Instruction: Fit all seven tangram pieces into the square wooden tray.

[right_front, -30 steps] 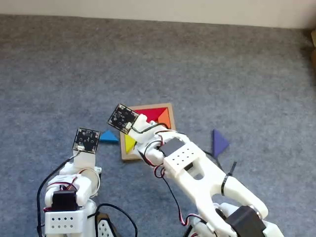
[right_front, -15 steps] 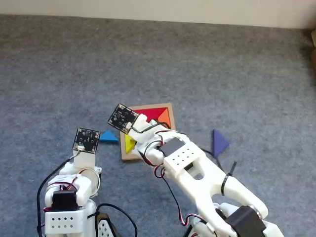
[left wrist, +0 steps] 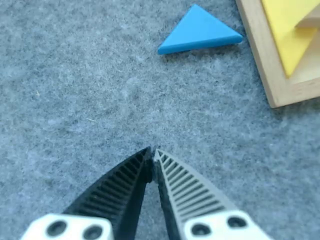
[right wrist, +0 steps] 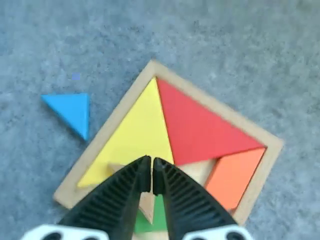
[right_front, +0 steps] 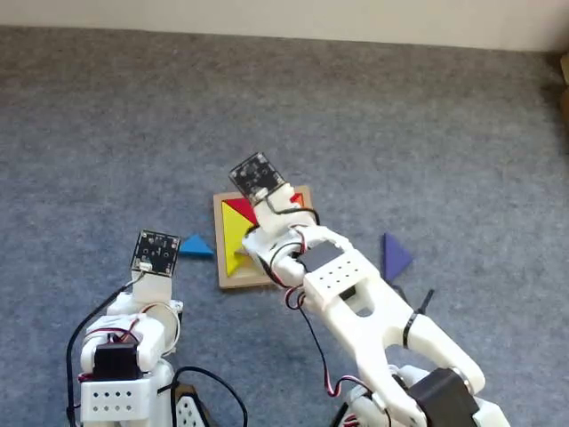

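The square wooden tray (right wrist: 111, 129) lies near the middle of the grey felt worktop (right_front: 400, 116), toward the edge where the arms stand. It holds a large yellow triangle (right wrist: 132, 132), a large red triangle (right wrist: 200, 127), an orange piece (right wrist: 235, 175) and a green piece (right wrist: 160, 217), with bare wood between them. The right claw (right wrist: 151, 161) hangs over the tray, pinched closed on nothing. The left claw (left wrist: 151, 152) is also closed and empty, above the felt near a light blue triangle (left wrist: 200, 30) that lies just beside the tray, toward the worktop's left edge. A dark blue triangle (right_front: 396, 256) lies apart from the tray, toward the right edge.

The loose plain-wood triangle lying over the yellow piece looks like the next pick. To do it well, the right claw should open wide, come straight down and pinch the piece across two edges. The triangle must then be turned to match the bare gap and lowered flat, so its neighbours are not jarred.
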You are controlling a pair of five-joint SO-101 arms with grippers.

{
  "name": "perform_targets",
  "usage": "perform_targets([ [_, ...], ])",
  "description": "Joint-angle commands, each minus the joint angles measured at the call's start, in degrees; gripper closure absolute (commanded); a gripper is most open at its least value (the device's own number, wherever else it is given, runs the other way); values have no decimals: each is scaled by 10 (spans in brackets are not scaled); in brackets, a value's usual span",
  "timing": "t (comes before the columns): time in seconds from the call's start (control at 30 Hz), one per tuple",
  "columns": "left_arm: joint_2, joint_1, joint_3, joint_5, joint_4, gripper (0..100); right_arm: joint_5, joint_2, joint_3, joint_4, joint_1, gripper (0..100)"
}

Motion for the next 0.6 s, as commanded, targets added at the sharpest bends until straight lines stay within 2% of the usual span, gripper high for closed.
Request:
perform_targets([
  [0.0, -24, -6, 12, 5, 3, 964, -10, 15, -15, -27, 7, 984],
  [0.2, -24, -6, 12, 5, 3, 964, -7, 109, -34, -24, 7, 984],
  [0.47, -24, -6, 12, 5, 3, 964, -6, 115, -45, -22, -1, 984],
  [0.57, -24, -6, 12, 5, 3, 964, -5, 115, -50, 24, -21, 984],
])
